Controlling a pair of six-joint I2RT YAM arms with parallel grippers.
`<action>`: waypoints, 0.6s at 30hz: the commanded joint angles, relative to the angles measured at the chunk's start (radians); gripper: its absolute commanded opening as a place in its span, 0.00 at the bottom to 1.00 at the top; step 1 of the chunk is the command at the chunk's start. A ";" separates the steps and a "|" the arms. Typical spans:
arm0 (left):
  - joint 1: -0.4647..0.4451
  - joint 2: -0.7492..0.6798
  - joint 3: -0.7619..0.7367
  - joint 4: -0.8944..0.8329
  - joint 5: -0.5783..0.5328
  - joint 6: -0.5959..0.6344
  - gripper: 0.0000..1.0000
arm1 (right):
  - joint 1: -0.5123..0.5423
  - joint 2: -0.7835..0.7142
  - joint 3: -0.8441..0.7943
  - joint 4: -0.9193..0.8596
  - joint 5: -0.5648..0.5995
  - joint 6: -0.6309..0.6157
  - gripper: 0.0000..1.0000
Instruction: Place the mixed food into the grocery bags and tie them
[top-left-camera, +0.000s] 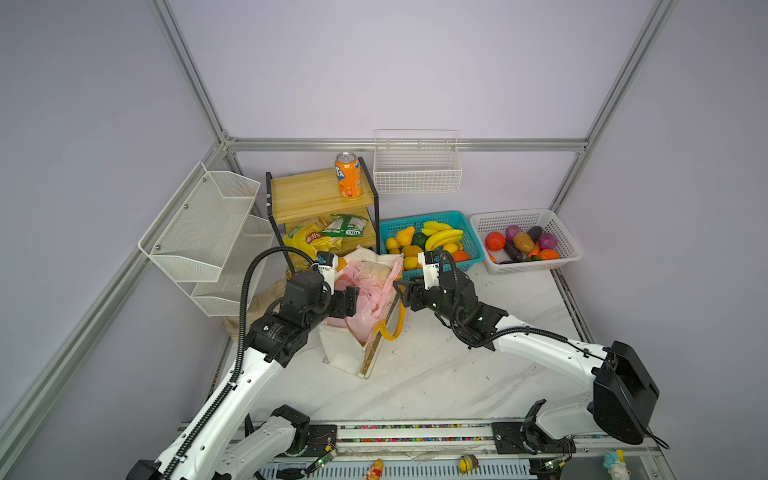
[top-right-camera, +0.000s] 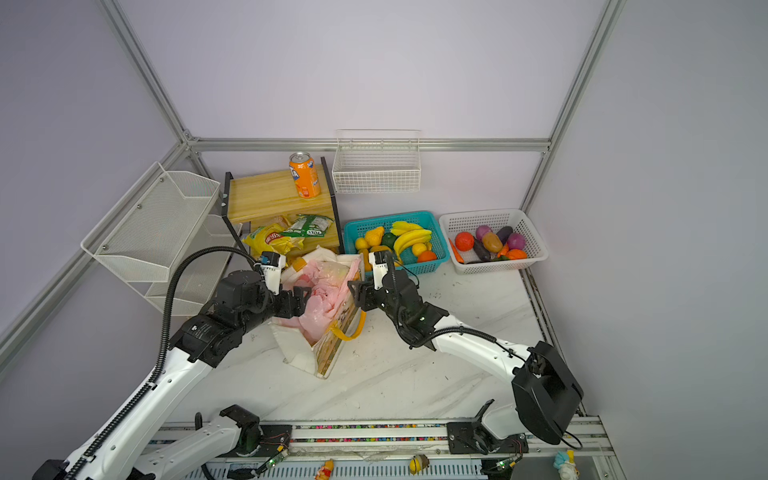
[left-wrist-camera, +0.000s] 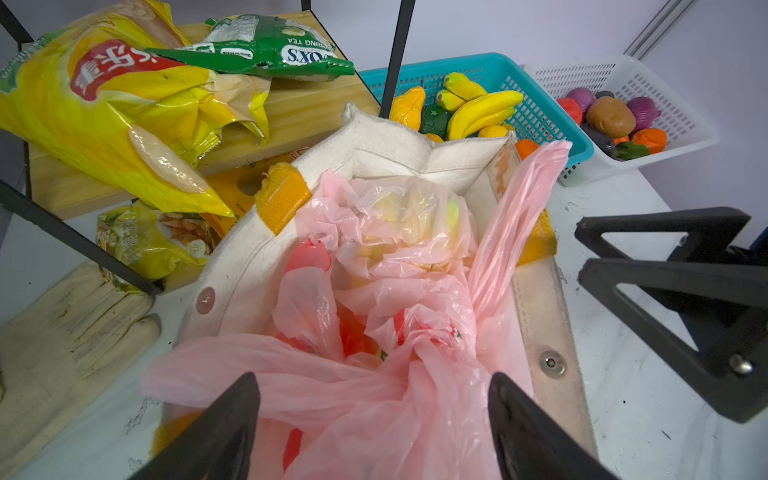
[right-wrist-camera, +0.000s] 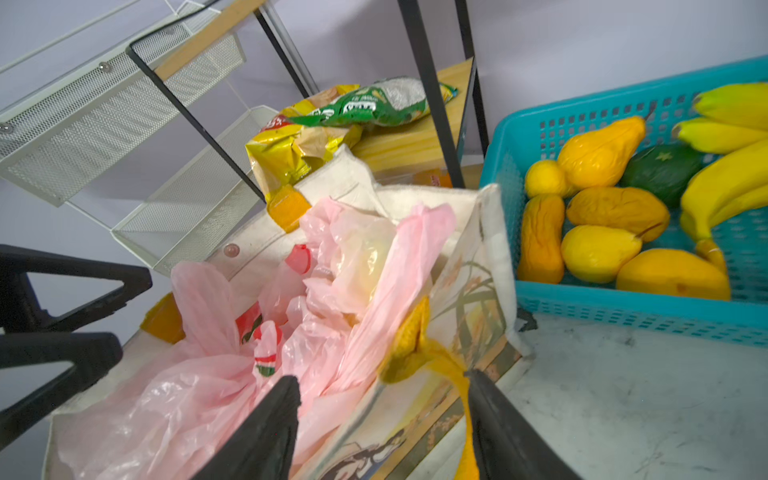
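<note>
Left wrist view: the tote (left-wrist-camera: 374, 153) gapes directly under my left gripper (left-wrist-camera: 372, 382). Its fingers are spread wide, gripping nothing, and straddle the pink bag (left-wrist-camera: 395, 291) stuffed inside. My right gripper (right-wrist-camera: 382, 378) faces it across the tote, also released, fingers either side of the tote's near wall and handle (right-wrist-camera: 415, 332). Yellow fruit (left-wrist-camera: 451, 214) shows dimly through the plastic ahead of the left fingers.
</note>
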 joint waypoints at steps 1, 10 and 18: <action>0.006 -0.009 0.091 0.035 -0.015 0.021 0.85 | 0.025 -0.028 -0.025 0.019 -0.028 0.097 0.66; 0.006 -0.006 0.075 0.062 0.015 0.031 0.85 | 0.055 0.014 -0.018 -0.014 -0.004 0.208 0.62; 0.006 -0.014 0.071 0.071 0.031 0.033 0.85 | 0.058 0.073 0.016 0.015 -0.037 0.253 0.30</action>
